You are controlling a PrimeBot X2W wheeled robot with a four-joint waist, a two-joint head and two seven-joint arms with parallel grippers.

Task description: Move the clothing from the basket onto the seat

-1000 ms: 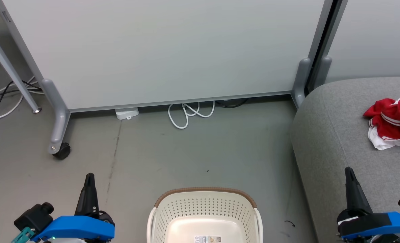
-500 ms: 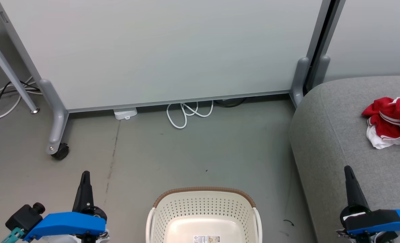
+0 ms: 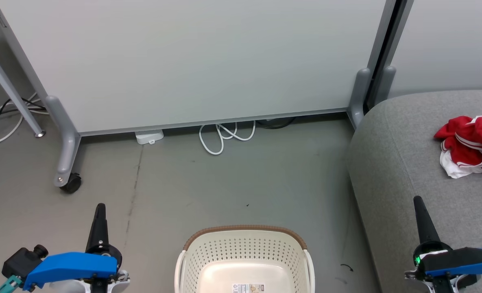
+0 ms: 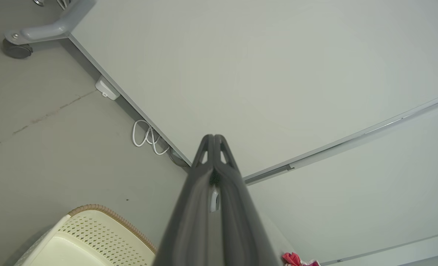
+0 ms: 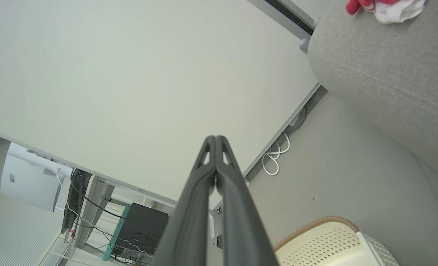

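The red and white clothing (image 3: 470, 146) lies crumpled on the grey seat (image 3: 403, 162) at the right edge of the head view; it also shows in the right wrist view as clothing (image 5: 381, 7) on the seat (image 5: 389, 74). The cream basket (image 3: 245, 260) with its brown rim stands on the floor at bottom centre, its bare bottom and a label sticker visible. My left gripper (image 3: 100, 208) is shut at lower left, over bare floor. My right gripper (image 3: 417, 201) is shut at lower right, over the seat's front part, well short of the clothing.
A pale wheeled partition panel (image 3: 192, 61) stands across the back, with a caster (image 3: 70, 184) at the left. A white cable (image 3: 224, 136) loops on the floor under it. Table legs and more cables (image 3: 5, 114) are at far left.
Both grippers have barely moved in the head view, the left one drifting slightly left. The head camera has shifted slightly, nudging the scene to the left.
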